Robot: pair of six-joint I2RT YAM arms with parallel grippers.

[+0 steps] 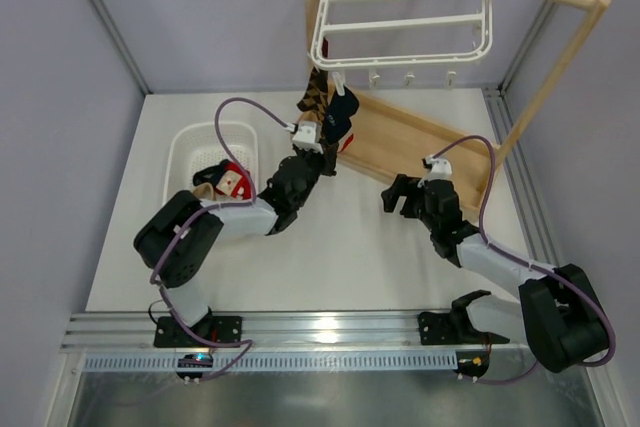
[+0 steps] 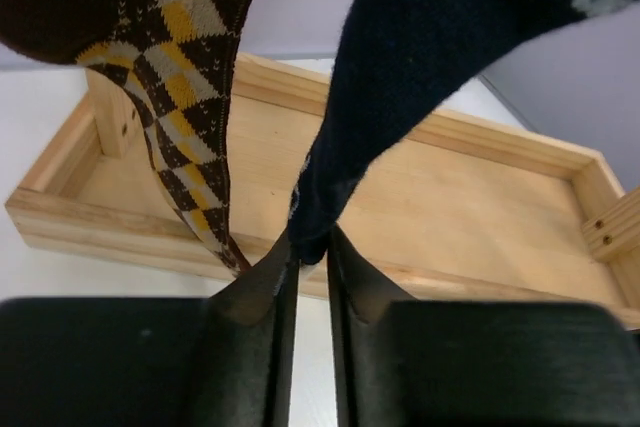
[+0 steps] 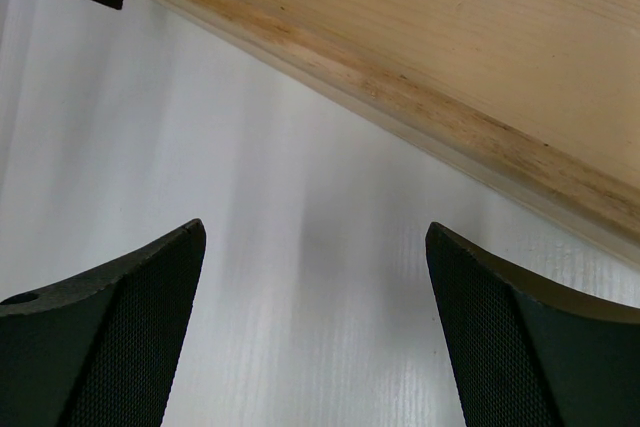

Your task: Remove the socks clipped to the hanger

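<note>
The white hanger [image 1: 400, 22] hangs from a wooden rail at the top of the overhead view. Two socks are clipped at its near left corner: a brown-black argyle sock [image 1: 316, 95] [image 2: 170, 67] and a dark navy sock [image 1: 341, 115] [image 2: 430, 57]. My left gripper [image 1: 318, 144] [image 2: 310, 245] reaches up under them and is shut on the navy sock's lower tip. The argyle sock hangs free just left of the fingers. A bit of red fabric [image 1: 347, 143] shows behind the navy sock. My right gripper [image 1: 400, 194] [image 3: 315, 277] stands open and empty over the white table.
The stand's wooden base tray [image 1: 420, 147] [image 2: 420, 187] [image 3: 450, 47] lies under the hanger. Its rim is just beyond my right gripper. A white slotted basket [image 1: 215, 128] at the left holds several socks [image 1: 225, 180], red and cream among them. Wooden posts rise at the back and right.
</note>
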